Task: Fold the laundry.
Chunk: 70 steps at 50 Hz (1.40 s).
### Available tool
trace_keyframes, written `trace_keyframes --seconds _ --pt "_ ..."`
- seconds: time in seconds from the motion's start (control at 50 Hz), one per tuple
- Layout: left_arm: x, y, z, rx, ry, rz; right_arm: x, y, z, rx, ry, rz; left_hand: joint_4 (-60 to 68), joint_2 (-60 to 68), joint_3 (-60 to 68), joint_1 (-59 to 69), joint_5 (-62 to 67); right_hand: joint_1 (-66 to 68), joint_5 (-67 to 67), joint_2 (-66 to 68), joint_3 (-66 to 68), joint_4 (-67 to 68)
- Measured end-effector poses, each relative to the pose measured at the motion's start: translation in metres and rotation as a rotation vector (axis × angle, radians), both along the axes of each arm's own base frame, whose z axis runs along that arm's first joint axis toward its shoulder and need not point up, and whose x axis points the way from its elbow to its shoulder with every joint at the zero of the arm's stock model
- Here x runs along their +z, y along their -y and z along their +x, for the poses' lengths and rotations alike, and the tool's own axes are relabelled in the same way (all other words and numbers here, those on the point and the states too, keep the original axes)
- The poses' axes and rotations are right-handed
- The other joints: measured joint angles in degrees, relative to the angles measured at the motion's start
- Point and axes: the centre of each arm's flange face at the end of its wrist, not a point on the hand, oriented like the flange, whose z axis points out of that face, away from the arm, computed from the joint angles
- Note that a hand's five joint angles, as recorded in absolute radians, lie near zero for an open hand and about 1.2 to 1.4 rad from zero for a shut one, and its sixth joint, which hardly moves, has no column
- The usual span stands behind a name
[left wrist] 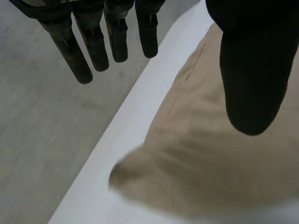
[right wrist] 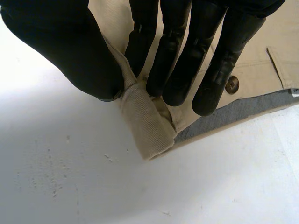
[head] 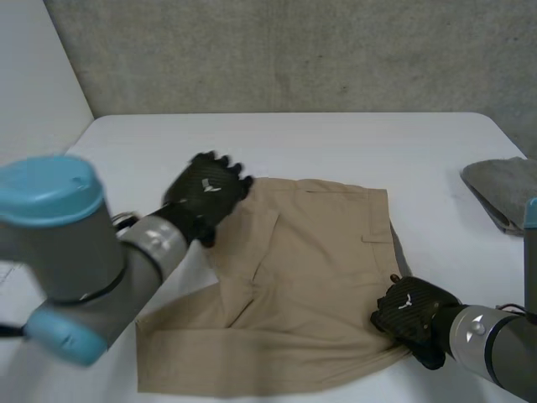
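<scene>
Fingers of the left hand (head: 207, 195) are straight, holding nothing, with a leg corner of the tan shorts (head: 310, 277) under its palm. Right hand (head: 409, 312) pinches the waistband corner (right wrist: 149, 122) beside the button (right wrist: 231, 85). Cloth judged light and limp: grip corners, not middles.

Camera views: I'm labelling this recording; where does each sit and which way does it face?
Head view: behind and between the arms, looking down at the white table and tan cloth garment; both arms, left robot hand and right robot hand show.
Left wrist view: on the left wrist, looking along its open robot hand over the garment's edge.
Right wrist view: on the right wrist, looking along its robot hand pinching the garment's edge.
Shared: all three show the garment and table.
</scene>
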Motion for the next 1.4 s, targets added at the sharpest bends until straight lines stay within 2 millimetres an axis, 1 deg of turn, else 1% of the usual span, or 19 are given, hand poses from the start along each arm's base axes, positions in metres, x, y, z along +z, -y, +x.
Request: trace_keyframes --seconds 0.12,0.3,0.36,0.38,0.42,0.44,0.48,0.52,0.74,0.78,0.8,0.82,0.86,0.96,1.04,1.14,1.2,1.34,1.4 --pt "-0.029 0.029 -0.029 -0.15 -0.003 0.051 -0.008 0.0 0.0 0.001 0.0 -0.001 0.13 0.08 0.09 0.0 0.05 0.0 0.0 0.0 0.0 0.0" --pt "-0.065 0.05 -0.047 -0.233 0.08 0.113 -0.01 0.001 0.001 0.0 0.003 -0.01 0.51 0.63 0.62 0.35 0.5 0.0 0.0 0.0 0.0 0.0" --pt "-0.073 0.056 -0.048 -0.228 0.111 0.123 -0.01 0.002 0.001 -0.002 0.004 -0.012 12.2 13.23 13.17 14.09 12.14 0.0 -0.01 0.0 0.0 0.0" --pt "-0.075 0.057 -0.048 -0.222 0.119 0.124 -0.01 0.002 0.001 -0.002 0.004 -0.013 24.95 25.19 25.04 28.28 24.62 0.0 0.0 0.0 0.0 0.0" --pt "-0.076 0.06 -0.047 -0.206 0.13 0.124 -0.01 0.002 0.001 -0.002 0.005 -0.013 24.95 25.19 25.04 28.28 24.62 0.0 0.0 0.0 0.0 0.0" --pt "-0.078 0.064 -0.046 -0.18 0.142 0.121 -0.01 0.002 0.001 -0.003 0.005 -0.014 39.56 39.71 39.5 42.79 39.18 0.0 -0.01 0.0 0.0 0.0" --pt "-0.078 0.069 -0.043 -0.143 0.155 0.114 -0.01 0.003 0.0 -0.003 0.005 -0.015 48.41 48.49 48.25 46.9 46.61 0.0 0.0 0.0 0.0 0.0" --pt "-0.078 0.073 -0.04 -0.11 0.168 0.107 -0.01 0.003 0.0 -0.003 0.006 -0.017 49.01 49.1 48.89 46.9 46.61 0.0 0.0 0.0 0.0 0.0" --pt "-0.068 0.087 -0.004 0.078 0.274 0.051 -0.009 0.004 0.001 -0.003 0.008 -0.026 47.12 47.28 47.05 44.74 45.06 0.0 0.0 0.0 0.0 0.0" --pt "-0.063 0.087 0.0 0.097 0.271 0.037 -0.009 0.004 0.001 -0.002 0.008 -0.025 28.66 27.59 28.97 25.3 28.15 0.0 0.0 0.0 0.0 0.0" --pt "-0.061 0.087 0.001 0.101 0.266 0.03 -0.009 0.004 0.001 -0.002 0.008 -0.025 28.66 27.59 28.97 25.3 28.15 0.0 0.0 0.0 0.0 0.0" --pt "-0.058 0.087 0.002 0.102 0.253 0.019 -0.009 0.004 0.001 -0.002 0.008 -0.025 11.06 10.35 11.74 6.5 10.85 0.0 0.0 0.0 0.0 0.0" --pt "-0.052 0.086 0.001 0.084 0.218 0.0 -0.009 0.004 0.001 -0.002 0.009 -0.026 0.64 0.81 1.52 -1.52 0.41 0.0 0.0 0.0 0.0 0.0" --pt "-0.037 0.082 -0.013 -0.028 0.104 -0.027 -0.01 0.004 0.001 -0.001 0.01 -0.032 -2.02 -1.49 -1.25 -1.84 -2.27 0.0 0.0 0.0 0.0 0.0" --pt "-0.035 0.083 -0.024 -0.099 0.057 -0.015 -0.01 0.005 0.002 -0.002 0.012 -0.038 -2.02 -1.49 -1.25 -1.84 -2.3 0.0 0.0 0.0 0.0 0.0" --pt "-0.049 0.086 -0.034 -0.139 0.065 0.041 -0.01 0.006 0.001 -0.003 0.013 -0.041 -2.03 -1.84 -1.25 -1.84 -2.5 0.0 0.0 0.0 0.0 0.0" --pt "-0.068 0.088 -0.038 -0.154 0.112 0.096 -0.01 0.006 0.001 -0.004 0.014 -0.044 -2.03 -1.84 -1.25 -1.84 -2.51 0.0 0.0 0.0 0.0 0.0" --pt "-0.088 0.092 -0.037 -0.153 0.214 0.103 -0.01 0.009 0.0 -0.011 0.017 -0.055 -0.52 -0.11 -0.07 -0.48 -0.48 0.0 0.0 0.0 0.0 0.0" --pt "-0.089 0.093 -0.036 -0.142 0.238 0.09 -0.01 0.012 0.0 -0.017 0.018 -0.061 12.0 12.13 12.1 13.77 11.17 0.0 -0.01 0.0 0.0 0.0"
